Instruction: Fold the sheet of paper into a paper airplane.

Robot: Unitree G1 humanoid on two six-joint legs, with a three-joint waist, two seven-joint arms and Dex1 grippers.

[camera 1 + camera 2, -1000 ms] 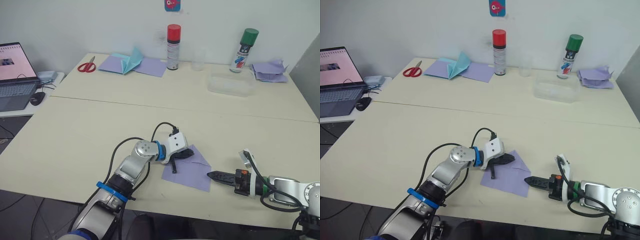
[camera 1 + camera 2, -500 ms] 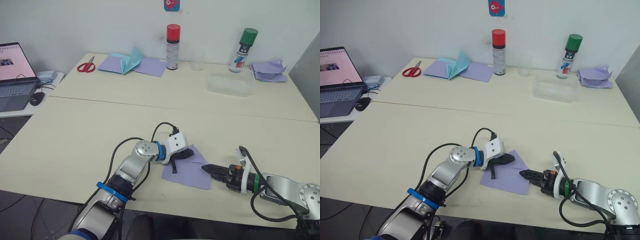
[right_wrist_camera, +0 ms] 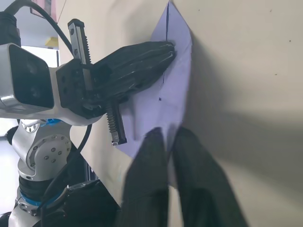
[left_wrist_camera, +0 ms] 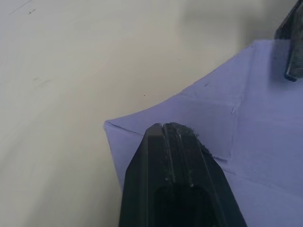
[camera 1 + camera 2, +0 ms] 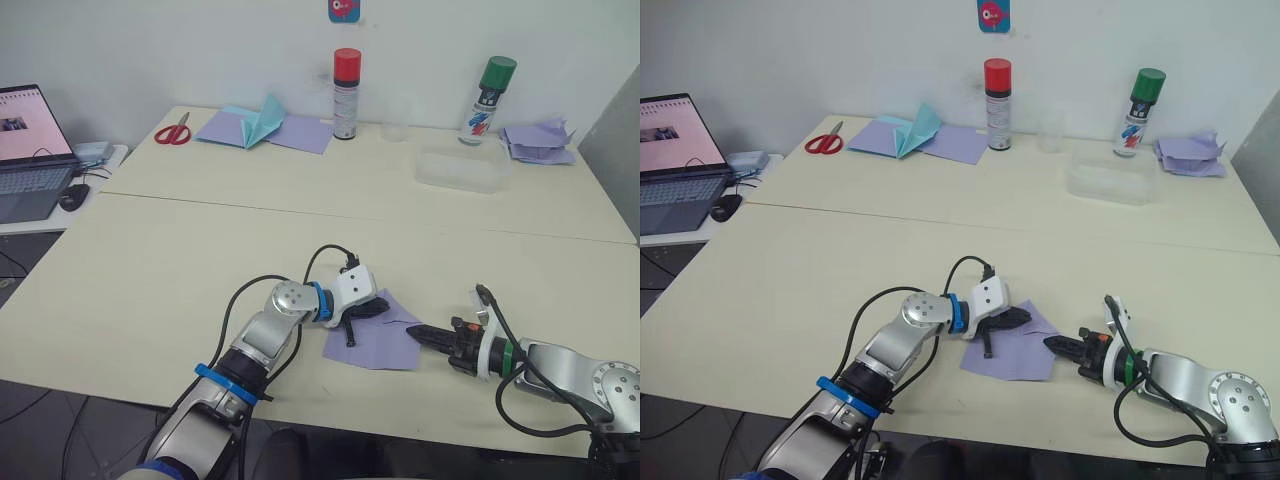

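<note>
The sheet of paper (image 5: 382, 342) is lavender and lies near the table's front edge, its right side bent up, with faint creases. My left gripper (image 5: 368, 309) is shut, and its tips press down on the sheet's far left part; the left wrist view shows the closed fingertips (image 4: 166, 128) resting on the paper (image 4: 265, 142). My right gripper (image 5: 412, 332) lies low on the table at the sheet's right edge. It is shut, with the paper's edge (image 3: 176, 94) running in between its fingers (image 3: 147, 156). The right wrist view also shows the left gripper (image 3: 165, 49) on the sheet.
At the back of the table are red scissors (image 5: 173, 132), purple sheets with a teal peaked piece (image 5: 265, 124), a red-capped can (image 5: 346, 82), a green-capped can (image 5: 490, 90), a clear box (image 5: 462, 168) and a heap of purple papers (image 5: 540, 142). A laptop (image 5: 30, 150) sits far left.
My right gripper has slid left to the sheet's right edge and shut there. The sheet's right corner has drawn in slightly. The left arm has stayed put.
</note>
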